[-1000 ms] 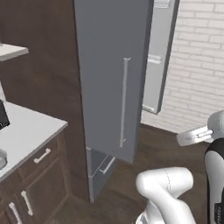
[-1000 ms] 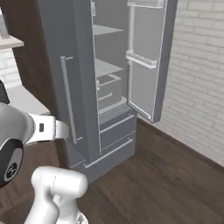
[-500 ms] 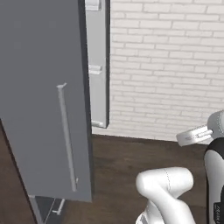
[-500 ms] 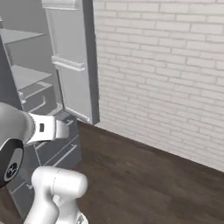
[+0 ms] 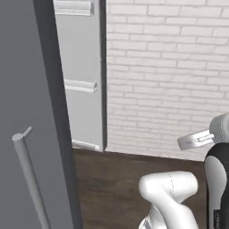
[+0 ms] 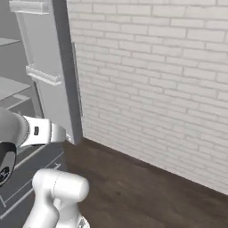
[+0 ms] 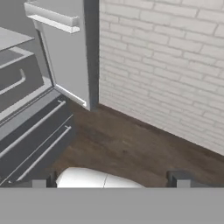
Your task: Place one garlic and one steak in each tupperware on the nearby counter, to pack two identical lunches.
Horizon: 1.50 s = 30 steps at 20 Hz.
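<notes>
My gripper (image 7: 111, 181) points down at the dark floor in the hand view. Its two dark fingertips (image 7: 178, 179) stand far apart at the bottom edge with nothing between them, so it is open. The garlic, the steak, the tupperware and the counter are out of view. Ahead of me are a fridge and a brick wall.
A grey fridge door with a bar handle (image 5: 27, 178) stands close on the left. Behind it the second fridge door (image 5: 82, 76) hangs open, with shelves (image 6: 13, 89) and lower drawers (image 7: 30, 131) showing. A white brick wall (image 6: 156, 80) rises ahead over dark wooden floor (image 6: 147, 191).
The whole picture has swung right as the base turned. The counter corner and the fridge front slid off to the left, and the brick wall came in. The gripper stayed open.
</notes>
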### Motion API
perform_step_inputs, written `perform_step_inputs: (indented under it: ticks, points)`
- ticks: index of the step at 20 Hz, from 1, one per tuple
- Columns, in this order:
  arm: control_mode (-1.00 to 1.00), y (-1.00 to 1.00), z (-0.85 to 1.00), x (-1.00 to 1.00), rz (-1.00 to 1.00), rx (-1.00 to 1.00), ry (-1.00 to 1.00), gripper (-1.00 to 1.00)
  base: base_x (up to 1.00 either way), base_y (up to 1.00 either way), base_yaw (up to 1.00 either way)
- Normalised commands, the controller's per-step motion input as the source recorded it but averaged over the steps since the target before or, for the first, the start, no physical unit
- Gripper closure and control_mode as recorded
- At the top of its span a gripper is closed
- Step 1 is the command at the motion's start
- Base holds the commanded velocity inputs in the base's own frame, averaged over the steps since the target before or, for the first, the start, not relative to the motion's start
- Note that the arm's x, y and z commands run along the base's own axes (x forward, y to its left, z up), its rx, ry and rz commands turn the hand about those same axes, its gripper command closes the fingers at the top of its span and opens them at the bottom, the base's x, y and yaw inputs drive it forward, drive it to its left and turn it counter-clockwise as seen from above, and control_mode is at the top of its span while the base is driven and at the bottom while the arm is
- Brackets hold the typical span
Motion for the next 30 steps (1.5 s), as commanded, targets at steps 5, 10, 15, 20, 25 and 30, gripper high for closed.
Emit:
perform_step_inputs:
  ticks: [5,10,15,20,25,30]
  points:
    - [1.00,0.00,0.00,0.00,0.00,0.00,0.00,-1.00,0.90,0.00,0.67]
    - [1.00,0.00,0.00,0.00,0.00,0.00,0.00,-1.00,0.39,0.13,0.75]
    - [1.00,0.00,0.00,0.00,0.00,0.00,0.00,-1.00,0.06,0.24,0.70]
    - [1.00,0.00,0.00,0.00,0.00,0.00,0.00,-1.00,0.54,-0.20,0.55]
    - [1.00,0.00,0.00,0.00,0.00,0.00,0.00,-1.00,0.72,-0.02,0.43]
    - [1.00,0.00,0.00,0.00,0.00,0.00,0.00,-1.00,0.57,-0.10,0.34]
